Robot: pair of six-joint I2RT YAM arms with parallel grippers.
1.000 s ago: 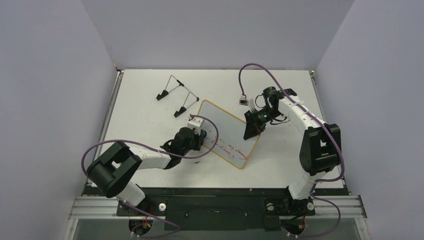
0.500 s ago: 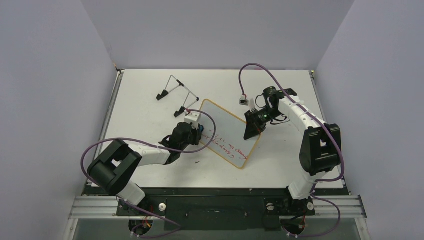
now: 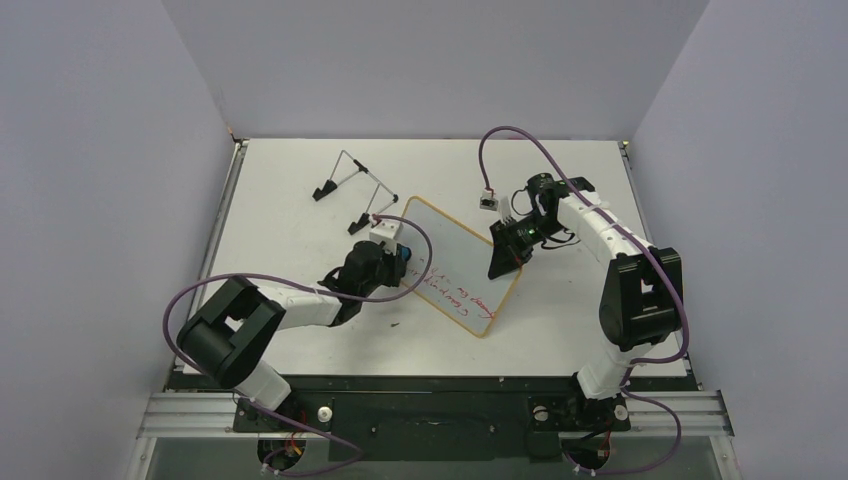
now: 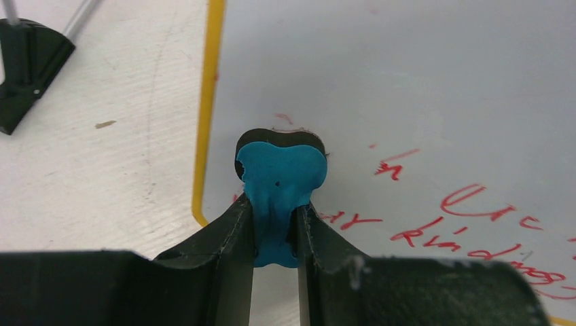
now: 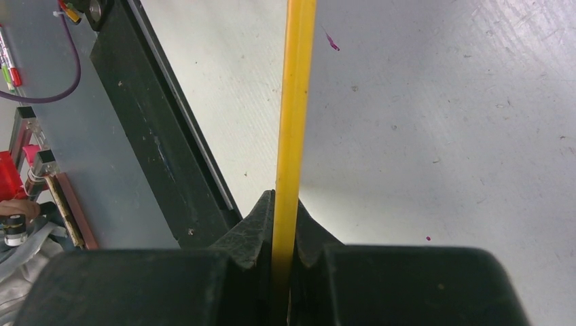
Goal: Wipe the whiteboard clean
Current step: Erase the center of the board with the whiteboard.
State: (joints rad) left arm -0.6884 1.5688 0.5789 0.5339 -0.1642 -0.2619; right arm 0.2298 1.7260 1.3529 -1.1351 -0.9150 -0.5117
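Note:
The whiteboard (image 3: 455, 262) lies tilted in the middle of the table, with an orange rim and red handwriting along its near half; its far half is blank. My left gripper (image 3: 400, 262) is shut on the blue eraser (image 4: 280, 173) and presses it on the board near the left rim (image 4: 206, 115). Red writing (image 4: 469, 217) lies to the eraser's right. My right gripper (image 3: 507, 252) is shut on the board's right rim, seen edge-on as a yellow strip (image 5: 293, 115) between the jaws.
A wire stand with black feet (image 3: 350, 190) stands at the back left; one foot (image 4: 27, 64) shows in the left wrist view. The small grey camera (image 3: 486, 200) on a purple cable is part of my right arm. The table's black front rail (image 5: 159, 129) shows in the right wrist view.
My left gripper has moved the eraser toward the board's left rim and a little farther back. The right gripper and board have stayed put.

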